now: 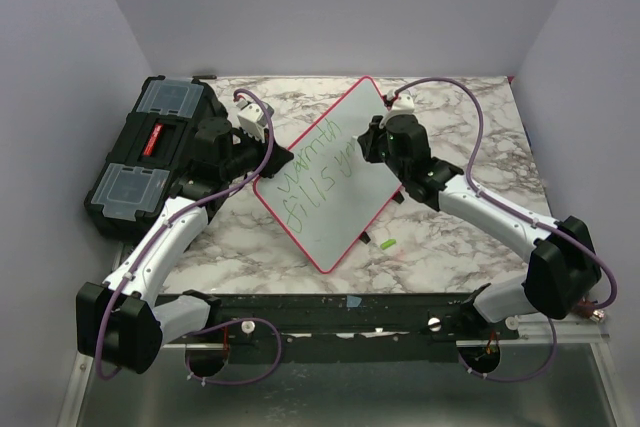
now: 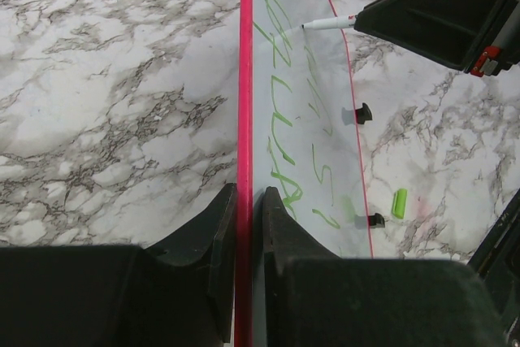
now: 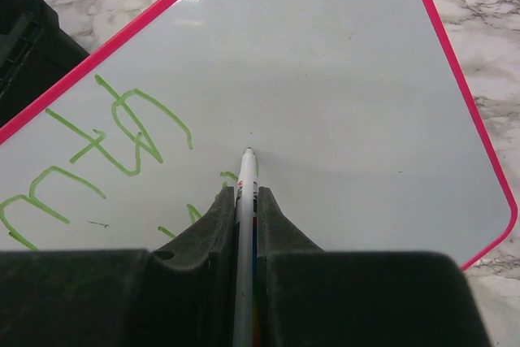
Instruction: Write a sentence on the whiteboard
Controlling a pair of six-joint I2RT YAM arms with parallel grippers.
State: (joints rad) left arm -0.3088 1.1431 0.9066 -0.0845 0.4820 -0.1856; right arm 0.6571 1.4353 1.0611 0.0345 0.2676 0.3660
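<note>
The whiteboard, white with a red-pink rim, is held up, turned like a diamond, above the marble table. My left gripper is shut on its left rim, one jaw on each side of the edge. My right gripper is shut on a white marker, whose tip touches the board right of the lettering. The sentence is green handwriting in two visible lines, roughly "warmth" and "fills yo". It also shows in the left wrist view and partly in the right wrist view.
A black toolbox with clear lid compartments stands at the left, beside the left arm. A green marker cap lies on the table just right of the board's lower edge; it shows in the left wrist view too. Grey walls enclose the table.
</note>
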